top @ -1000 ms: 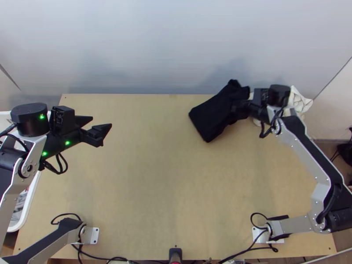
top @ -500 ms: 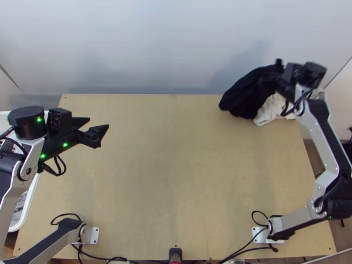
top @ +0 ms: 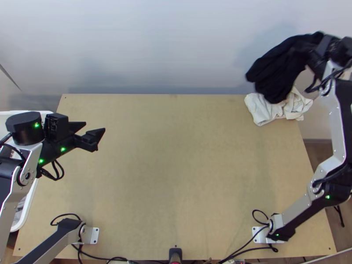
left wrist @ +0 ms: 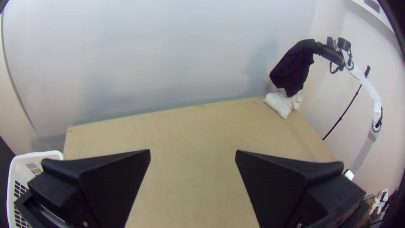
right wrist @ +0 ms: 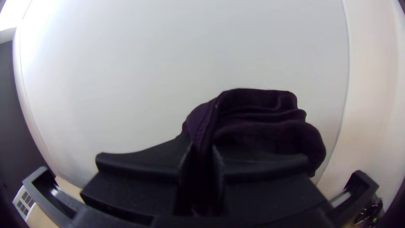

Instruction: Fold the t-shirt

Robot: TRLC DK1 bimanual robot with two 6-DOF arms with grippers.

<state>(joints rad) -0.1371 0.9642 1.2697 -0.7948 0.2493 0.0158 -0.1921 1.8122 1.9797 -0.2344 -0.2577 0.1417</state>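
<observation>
Right gripper (top: 309, 52): my jaws are clamped on a gathered upper part of the t-shirt (top: 281, 66). The dark fabric hangs bunched from these jaws, raised above the level of the counter (top: 176, 154) near its far right corner. In the right wrist view, a stitched seam (right wrist: 204, 122) runs to the grip point between my jaws, with several loose folds stacked beside it.

Left gripper (top: 95, 126): my jaws are apart, with a wide gap between them and no fabric in the gap. They are suspended over the left part of the counter and are directed inward, well apart from the t-shirt.

Surroundings: a white cloth (top: 264, 110) lies crumpled on the counter's far right corner, below my right jaws and the hanging fabric. A white basket (top: 28, 204) stands at the counter's left side, outward of my left jaws. A pale wall (top: 154, 44) stands beyond both sets of jaws, behind the counter's far edge
</observation>
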